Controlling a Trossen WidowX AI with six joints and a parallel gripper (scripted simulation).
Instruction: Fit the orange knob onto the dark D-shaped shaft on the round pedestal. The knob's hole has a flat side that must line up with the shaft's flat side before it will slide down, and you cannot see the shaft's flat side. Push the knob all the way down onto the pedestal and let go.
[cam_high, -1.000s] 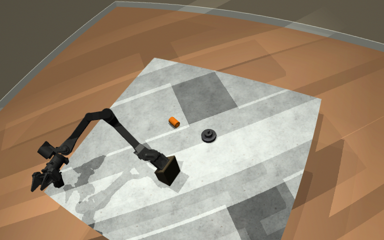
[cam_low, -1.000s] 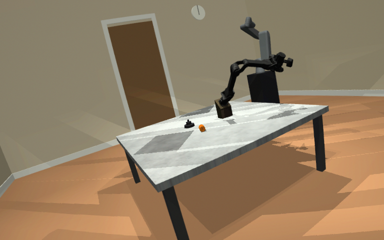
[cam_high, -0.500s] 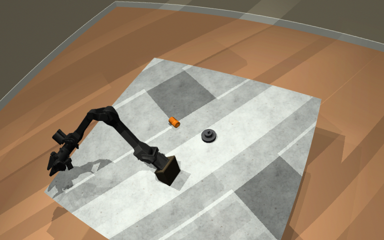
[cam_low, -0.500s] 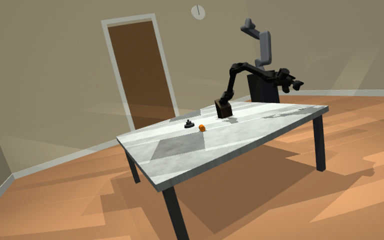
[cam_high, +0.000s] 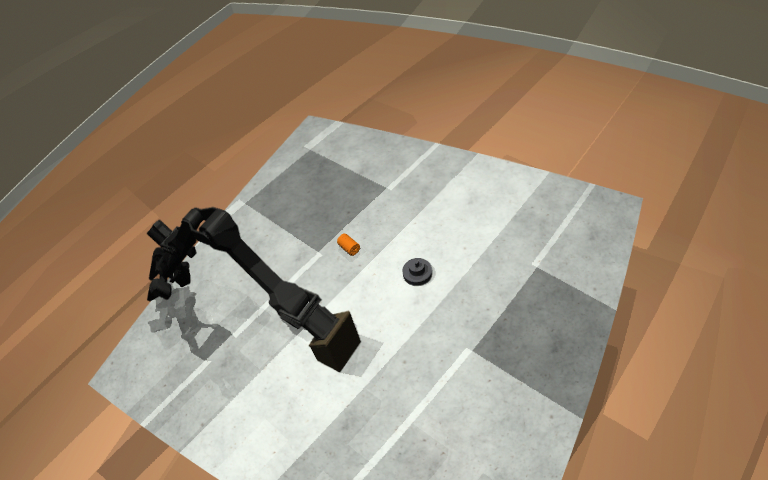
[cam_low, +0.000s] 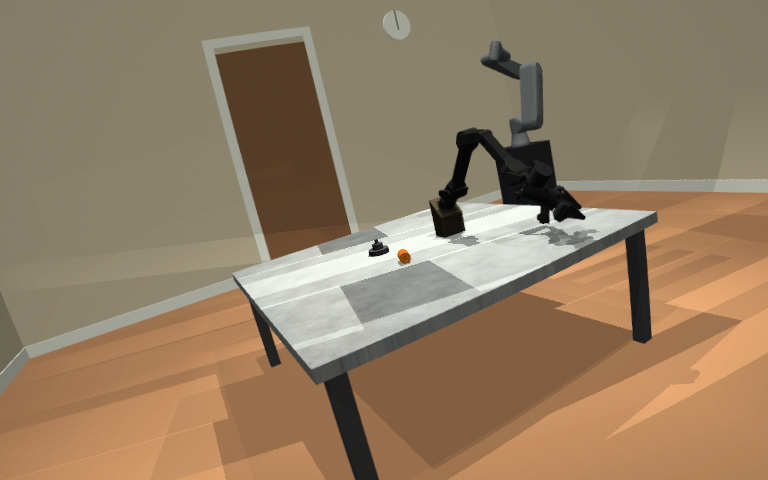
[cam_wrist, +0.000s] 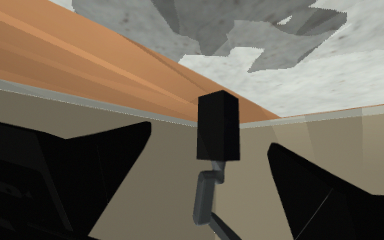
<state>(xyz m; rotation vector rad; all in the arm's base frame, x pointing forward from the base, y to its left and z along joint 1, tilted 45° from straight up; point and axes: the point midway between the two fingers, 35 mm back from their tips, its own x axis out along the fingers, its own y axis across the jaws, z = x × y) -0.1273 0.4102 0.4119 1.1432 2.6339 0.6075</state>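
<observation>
The orange knob (cam_high: 348, 244) (cam_low: 403, 255) lies on its side on the table, one end face turned toward the pedestal's side in the top view. The dark round pedestal (cam_high: 417, 278) (cam_low: 378, 251) stands a short way from it, with its short shaft (cam_high: 417, 264) pointing up and bare. The shaft's flat side cannot be made out. My gripper (cam_high: 171, 283) (cam_low: 559, 216) (cam_wrist: 209, 137) is open and empty, above the table near its edge, well away from both knob and pedestal. Neither knob nor pedestal shows in the wrist view.
The arm's brown base block (cam_high: 336, 345) (cam_low: 447, 219) stands on the grey patterned table (cam_high: 504, 209) (cam_low: 509, 249). A second, grey arm (cam_low: 531, 96) (cam_wrist: 202, 197) stands on a dark block (cam_low: 526, 172) (cam_wrist: 218, 127) beyond the table.
</observation>
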